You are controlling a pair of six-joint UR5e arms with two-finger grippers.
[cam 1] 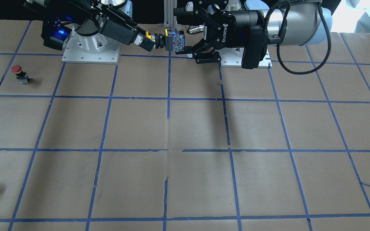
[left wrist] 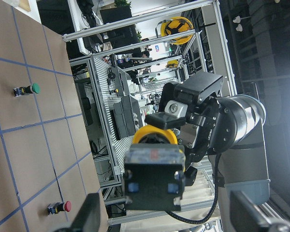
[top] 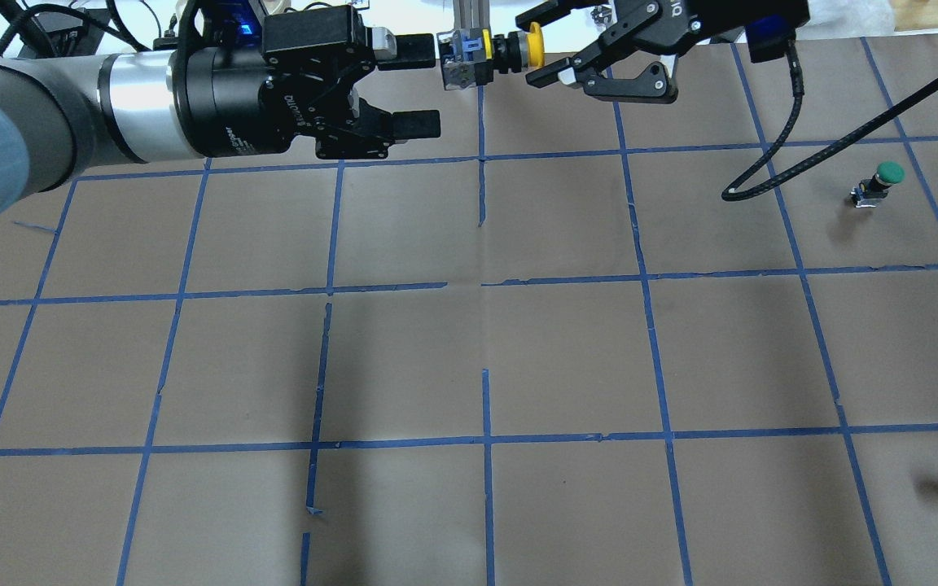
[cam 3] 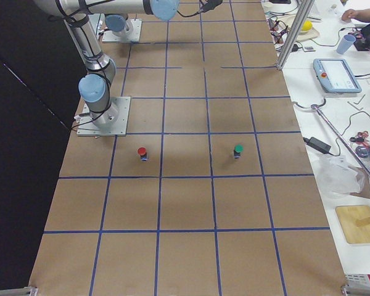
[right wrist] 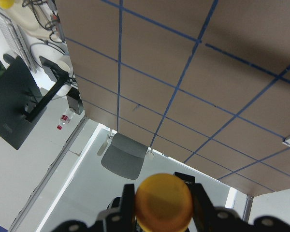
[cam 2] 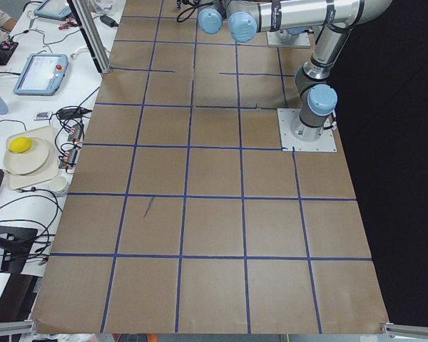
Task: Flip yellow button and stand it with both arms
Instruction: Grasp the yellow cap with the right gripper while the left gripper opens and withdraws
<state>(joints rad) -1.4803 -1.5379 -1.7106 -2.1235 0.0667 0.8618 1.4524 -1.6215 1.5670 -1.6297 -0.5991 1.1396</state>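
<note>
Well above surface (top: 567,350): button (top: 469,59), lying sideways.
Right gripper (top: 526,49): jaws clenched on its cap.
Left gripper (top: 436,84): jaws released, wide, beside body.
Risk: round cap slips; button drops.

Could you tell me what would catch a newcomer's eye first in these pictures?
The yellow button hangs in mid-air between the two grippers, lying sideways: the right gripper is shut on its cap, and the open left gripper faces its body. On the brown gridded table, off to the robot's right, stand a red button and a green button.
</note>
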